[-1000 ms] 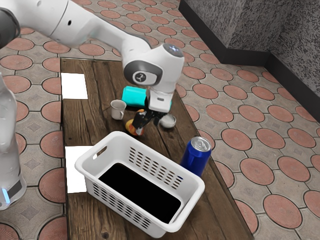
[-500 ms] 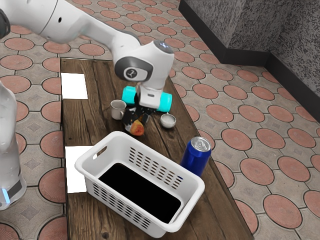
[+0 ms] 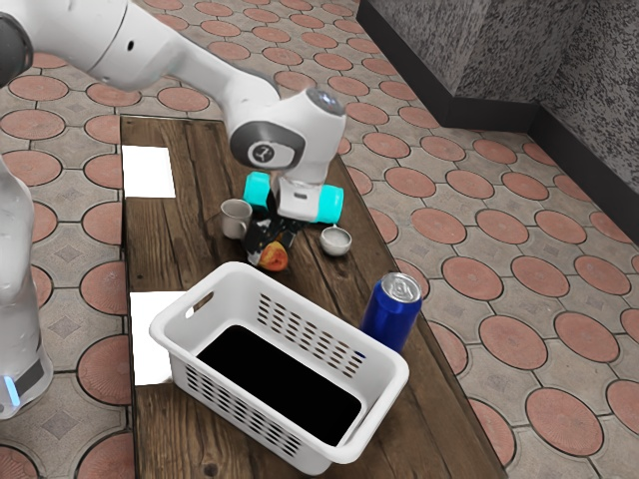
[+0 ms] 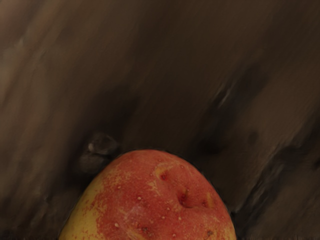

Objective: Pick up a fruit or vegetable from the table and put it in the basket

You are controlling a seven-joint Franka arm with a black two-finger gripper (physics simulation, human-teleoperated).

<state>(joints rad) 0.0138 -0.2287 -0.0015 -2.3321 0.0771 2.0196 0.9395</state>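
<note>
Fruit, red with yellow patches, is at the gripper, over the wood table and outside the basket. Wrist view has its rounded, pitted skin close under the hand, with blurred dark wood around it. Can't tell if it's clamped: grip contact unclear in exterior view. Also can't tell if fruit touches the wood. Mug, pale, sits near the gripper, toward exterior view's left. Bowl, small and white, is near on the other side. Cyan object lies behind the hand, both ends visible, middle hidden. Basket is white, slotted walls, black bottom, nearer the camera than the fruit. Can, blue with silver top, stands upright beside the basket toward exterior view's right. Two white patches on exterior view's left side of the table: one far, one partly behind the basket. Round red tiles on the floor past the table.
</note>
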